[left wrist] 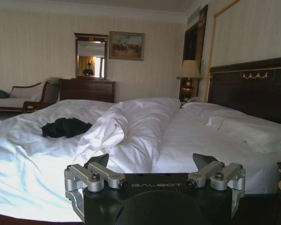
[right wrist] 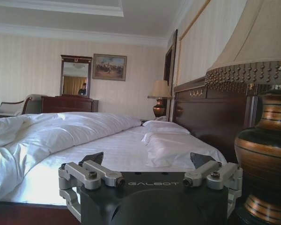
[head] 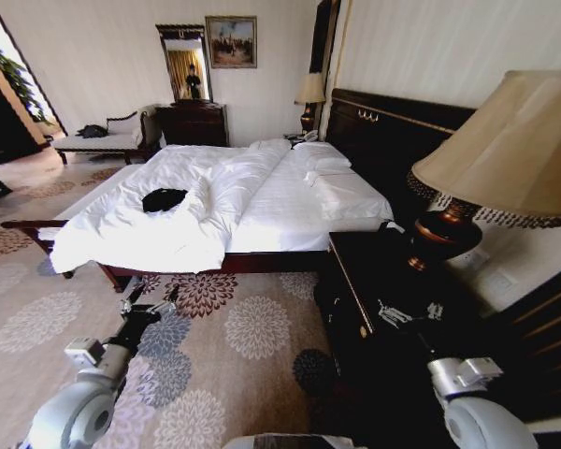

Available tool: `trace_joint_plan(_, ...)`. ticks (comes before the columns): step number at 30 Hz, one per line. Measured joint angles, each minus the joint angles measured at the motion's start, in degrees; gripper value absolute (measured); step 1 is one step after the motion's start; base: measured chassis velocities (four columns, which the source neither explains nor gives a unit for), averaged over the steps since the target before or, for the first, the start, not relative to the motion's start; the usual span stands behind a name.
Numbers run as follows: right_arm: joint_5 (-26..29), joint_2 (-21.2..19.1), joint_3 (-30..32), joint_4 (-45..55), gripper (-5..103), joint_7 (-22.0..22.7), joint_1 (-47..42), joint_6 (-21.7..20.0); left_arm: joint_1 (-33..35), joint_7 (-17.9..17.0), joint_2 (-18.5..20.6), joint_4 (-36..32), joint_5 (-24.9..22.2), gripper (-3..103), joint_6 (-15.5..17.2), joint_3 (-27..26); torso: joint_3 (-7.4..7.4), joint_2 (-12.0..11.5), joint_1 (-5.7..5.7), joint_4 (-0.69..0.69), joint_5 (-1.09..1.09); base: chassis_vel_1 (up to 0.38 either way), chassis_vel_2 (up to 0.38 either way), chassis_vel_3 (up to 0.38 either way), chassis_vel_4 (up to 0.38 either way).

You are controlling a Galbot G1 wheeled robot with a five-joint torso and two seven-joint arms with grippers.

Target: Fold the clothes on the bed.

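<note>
Folding is judged not yet begun: the clothes [head: 164, 199] are seen crumpled on the bed [head: 290, 210], untouched. The left claw [left wrist: 150, 165] and right claw [right wrist: 146, 161] are held wide, short of the bed.

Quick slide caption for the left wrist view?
Left gripper, jaws open, faces the bed; crumpled black clothes lie on its duvet.
</note>
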Motion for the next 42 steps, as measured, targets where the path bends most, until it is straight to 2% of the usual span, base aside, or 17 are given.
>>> trace_joint_plan(5, -0.17, 0.02, 0.23, 0.01, 100, 0.33, -0.25, 0.23, -0.17, -0.07, -0.23, 0.00, 0.07, 100, 0.12, 0.19, 0.00, 0.00, 0.00, 0.00, 0.00, 0.000, 0.000, 0.000, 0.000)
trace_joint_plan(12, 0.08, 0.65, 0.20, 0.57, 100, 0.44, -0.13, 0.00, 0.84, 0.12, -0.71, -0.14, 2.57, 100, -0.15, 1.99, 0.00, 0.00, 0.00, 0.00, 0.00, 0.000, 0.000, 0.000, 0.000)
trace_joint_plan(28, 0.07, 1.28, 0.00, 0.21, 100, -1.01, -0.66, 2.15, 1.32, -0.10, -1.24, -0.46, 1.47, 100, 0.03, 1.95, 0.00, 0.00, 0.00, 0.00, 0.00, -0.034, 0.033, 0.034, -0.033)
trace_joint_plan(32, 0.08, 1.36, -0.06, 0.15, 100, -1.06, -0.51, 2.18, 1.18, -0.74, -1.33, -0.72, -0.16, 100, 0.48, 1.72, 0.01, -0.01, 0.01, 0.00, 0.00, -0.101, 0.137, 0.111, -0.138)
trace_joint_plan(42, -0.11, 1.41, -0.39, -0.48, 100, -1.12, -0.42, 2.24, 1.69, -0.60, -1.76, -0.66, 1.19, 100, 0.35, 1.67, 0.00, 0.00, 0.00, 0.00, 0.00, -0.127, 0.109, 0.127, -0.125)
